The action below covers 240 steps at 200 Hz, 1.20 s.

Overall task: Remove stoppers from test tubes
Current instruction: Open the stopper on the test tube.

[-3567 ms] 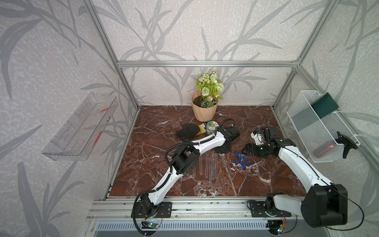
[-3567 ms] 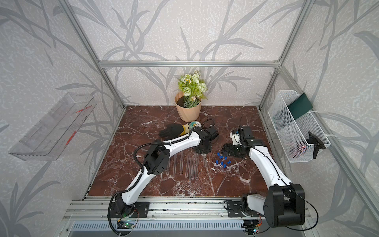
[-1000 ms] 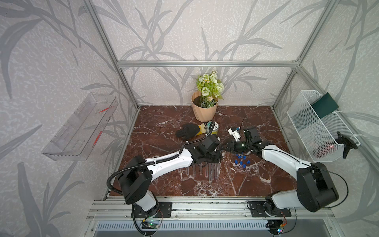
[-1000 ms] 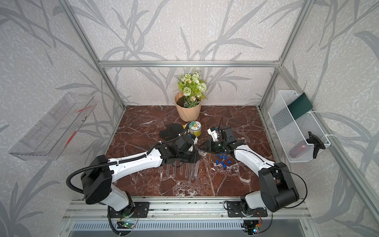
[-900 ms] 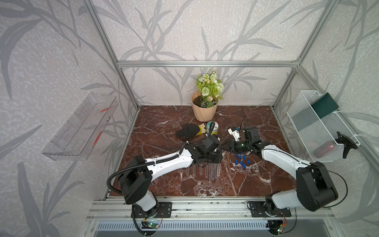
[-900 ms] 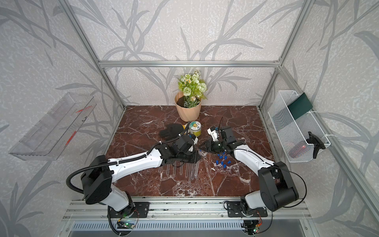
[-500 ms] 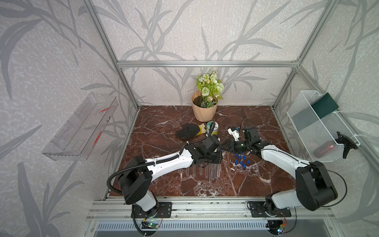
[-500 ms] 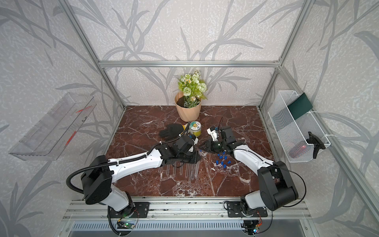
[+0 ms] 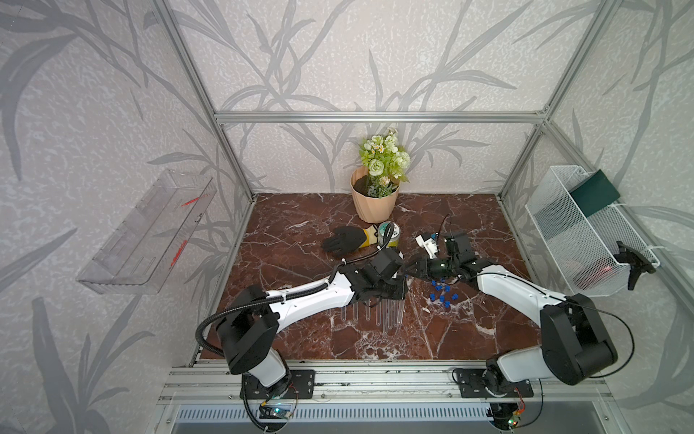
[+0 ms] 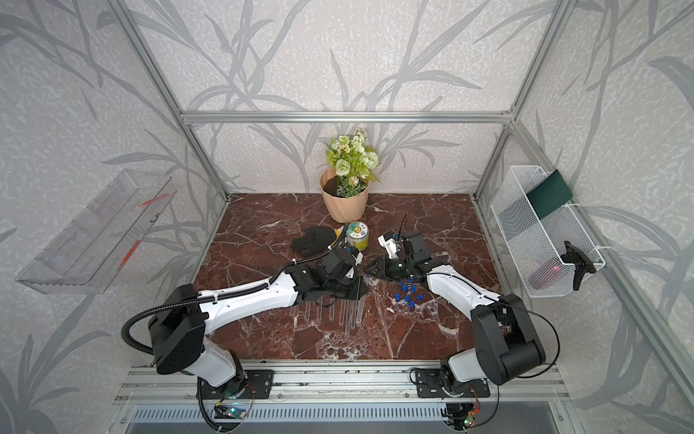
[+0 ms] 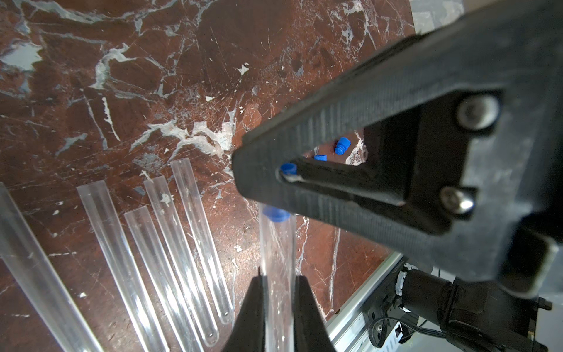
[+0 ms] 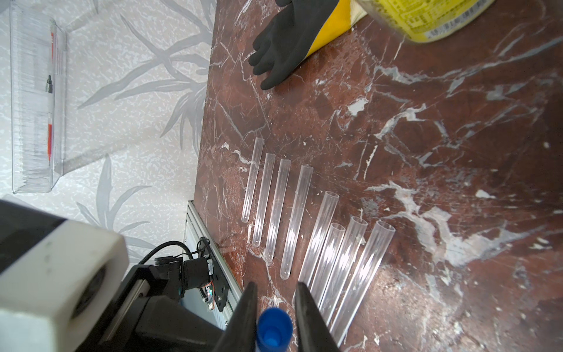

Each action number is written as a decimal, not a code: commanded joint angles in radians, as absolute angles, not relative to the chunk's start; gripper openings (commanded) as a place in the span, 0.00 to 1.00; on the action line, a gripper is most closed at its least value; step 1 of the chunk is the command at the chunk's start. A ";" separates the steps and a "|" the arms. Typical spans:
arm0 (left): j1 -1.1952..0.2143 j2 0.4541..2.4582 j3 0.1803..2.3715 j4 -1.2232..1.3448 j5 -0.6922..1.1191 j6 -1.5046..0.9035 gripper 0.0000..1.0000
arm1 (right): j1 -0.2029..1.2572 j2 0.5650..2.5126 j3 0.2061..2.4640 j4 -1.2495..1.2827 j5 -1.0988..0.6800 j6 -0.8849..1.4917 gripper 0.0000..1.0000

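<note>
My left gripper [image 11: 277, 275] is shut on a clear test tube [image 11: 278, 243] held above the table. A blue stopper [image 11: 275, 215] plugs the tube's mouth. My right gripper [image 12: 275, 285] meets it from the opposite side, and its two fingers are still part open around that stopper [image 12: 274, 327]. In both top views the two grippers meet tip to tip over the middle of the table, with the right gripper [image 9: 409, 271] at the stopper. Several open, empty test tubes [image 12: 292, 219] lie side by side on the marble. Several loose stoppers [image 9: 441, 292] lie in a cluster to their right.
A black glove [image 9: 343, 240] and a yellow-labelled jar [image 9: 388, 233] lie behind the grippers. A flower pot [image 9: 375, 199] stands at the back wall. A white mesh basket [image 9: 586, 233] hangs on the right wall and a clear tray [image 9: 146, 233] on the left.
Over the last second my right gripper's fingers have narrowed around the stopper. Both arms have stayed nearly still. Before that, the left arm came forward with the tube and the right gripper moved in.
</note>
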State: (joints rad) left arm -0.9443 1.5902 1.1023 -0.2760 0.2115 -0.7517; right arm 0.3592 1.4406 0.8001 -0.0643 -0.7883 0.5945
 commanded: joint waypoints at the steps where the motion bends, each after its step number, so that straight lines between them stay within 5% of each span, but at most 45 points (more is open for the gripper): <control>1: -0.949 1.593 1.122 -0.267 0.212 -0.744 0.14 | 0.365 1.457 0.795 -0.052 -0.796 0.588 0.21; 195: -0.944 1.609 1.135 -0.279 0.199 -0.739 0.14 | 0.365 1.492 0.828 -0.056 -0.808 0.579 0.07; 240: -0.942 1.609 1.137 -0.284 0.196 -0.733 0.14 | 0.365 1.499 0.824 -0.048 -0.816 0.587 0.23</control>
